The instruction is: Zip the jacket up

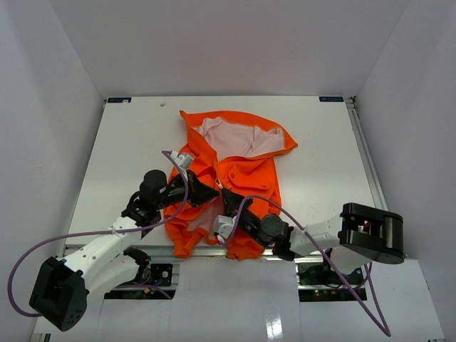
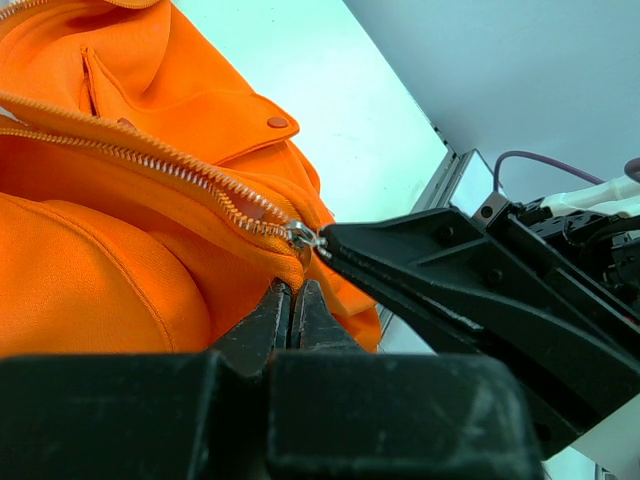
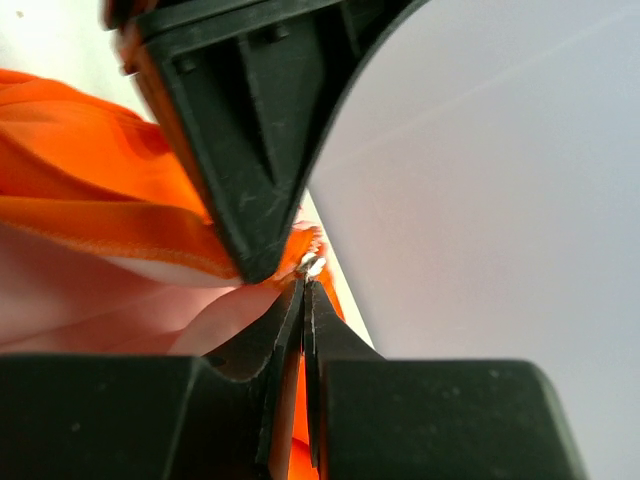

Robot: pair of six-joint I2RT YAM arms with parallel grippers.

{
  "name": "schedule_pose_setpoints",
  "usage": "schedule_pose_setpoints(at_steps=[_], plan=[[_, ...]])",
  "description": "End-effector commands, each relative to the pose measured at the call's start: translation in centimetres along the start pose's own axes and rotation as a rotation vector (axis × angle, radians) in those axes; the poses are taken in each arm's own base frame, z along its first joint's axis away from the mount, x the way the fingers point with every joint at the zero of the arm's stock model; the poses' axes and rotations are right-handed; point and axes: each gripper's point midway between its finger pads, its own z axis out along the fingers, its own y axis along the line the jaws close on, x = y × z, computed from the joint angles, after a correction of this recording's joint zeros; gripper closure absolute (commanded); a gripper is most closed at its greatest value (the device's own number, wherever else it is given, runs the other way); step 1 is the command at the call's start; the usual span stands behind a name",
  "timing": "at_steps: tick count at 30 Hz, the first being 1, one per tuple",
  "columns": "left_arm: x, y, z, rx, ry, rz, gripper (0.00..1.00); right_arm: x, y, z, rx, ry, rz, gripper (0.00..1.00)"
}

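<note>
Lying near the middle of the white table [image 1: 128, 142], the jacket [image 1: 246, 171] is spread with its collar end toward the far side. Its near hem reaches the table's near edge. At the far end it lies open, and pale pink lining [image 1: 231, 139] shows inside the orange shell. The two front edges converge toward the near end.

In the left wrist view a row of metal zipper teeth [image 2: 150, 160] runs from the upper left down to the zipper pull [image 2: 302, 236]. It is a small silver piece sitting around the middle of the front. A flap with two round snaps [image 2: 277, 122] lies just beyond the teeth.

The left gripper [image 2: 292, 305] has its fingers pressed together on a fold of orange fabric directly under the zipper pull. The right gripper [image 3: 304, 295] comes in from the right. Its fingers are closed together too, and their tips are pinched on the metal pull. Orange cloth and pink lining lie to the left of it in its own wrist view.

From above, the two sets of fingertips meet almost tip to tip over the middle of the jacket. The left arm reaches in from the near left and the right arm from the near right. A purple cable [image 1: 71, 236] loops along the left arm. Plain pale walls [image 1: 57, 78] enclose the table on the left, far and right sides.
</note>
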Motion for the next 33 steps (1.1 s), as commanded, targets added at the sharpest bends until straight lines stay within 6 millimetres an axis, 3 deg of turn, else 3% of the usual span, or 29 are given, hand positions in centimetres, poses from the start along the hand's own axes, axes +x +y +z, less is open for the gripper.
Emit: schedule_pose_setpoints(at_steps=[1, 12, 17, 21, 24, 28, 30, 32, 33], plan=[[-0.4, -0.9, 0.0, 0.047, 0.004, 0.021, 1.00, -3.9, -10.9, 1.1, 0.358, -0.127, 0.177, 0.92], [0.0, -1.9, -0.1, 0.089, 0.015, 0.031, 1.00, -2.8, -10.7, 3.4, 0.151, -0.082, 0.207, 0.92], [0.2, -2.7, -0.2, 0.117, 0.022, 0.046, 1.00, -0.7, -9.3, 4.7, 0.009, -0.021, 0.260, 0.92], [0.2, -3.2, -0.5, 0.130, 0.019, 0.045, 1.00, 0.4, -10.2, 5.2, 0.016, -0.022, 0.293, 0.92], [0.3, -3.3, -0.8, 0.128, 0.015, 0.043, 1.00, 1.7, -11.4, 6.4, 0.025, -0.013, 0.325, 0.92], [0.0, -3.4, -1.3, 0.112, -0.002, 0.047, 1.00, 5.5, -12.4, 8.6, 0.029, 0.043, 0.358, 0.92], [0.0, -3.3, -1.5, 0.100, -0.003, 0.044, 1.00, 7.9, -12.0, 9.6, 0.021, 0.069, 0.403, 0.92], [0.0, -3.1, -1.7, 0.079, -0.007, 0.042, 1.00, 9.1, -12.8, 10.3, 0.054, 0.063, 0.426, 0.92], [0.0, -3.1, -1.8, 0.073, -0.010, 0.042, 1.00, 10.6, -13.4, 10.8, 0.083, 0.080, 0.445, 0.92]])
